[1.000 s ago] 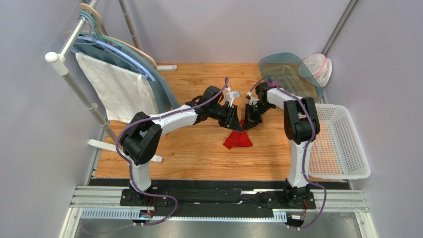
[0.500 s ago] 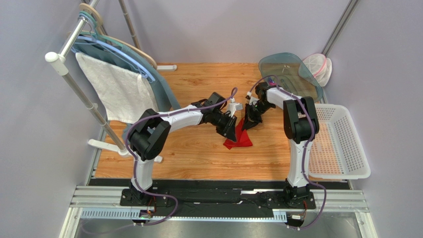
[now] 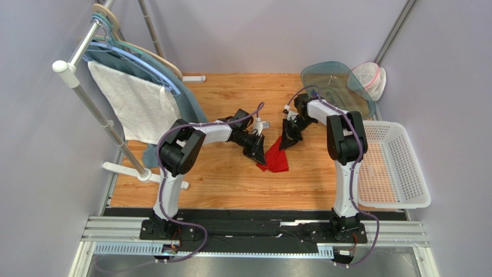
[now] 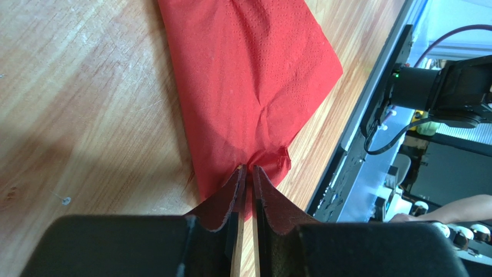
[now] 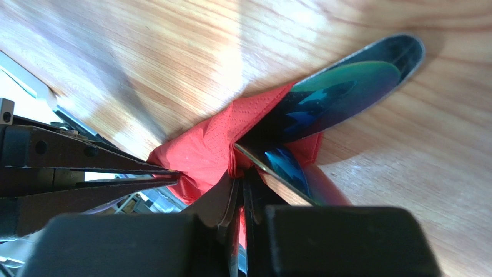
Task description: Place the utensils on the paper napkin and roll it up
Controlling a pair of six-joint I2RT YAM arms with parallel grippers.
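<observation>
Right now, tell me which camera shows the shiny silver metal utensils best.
The right wrist view: the shiny silver metal utensils poke out of the thin red paper napkin, close up. The left wrist view shows only napkin; in the top external view they cannot be made out.

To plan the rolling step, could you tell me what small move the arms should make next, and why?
Probably the left pincer, shut on an edge of the thin red paper napkin, should draw that edge across toward the right pincer. The right one pinches the napkin beside a shiny silver metal utensil whose far end is uncovered, so the wrap looks unfinished.
</observation>
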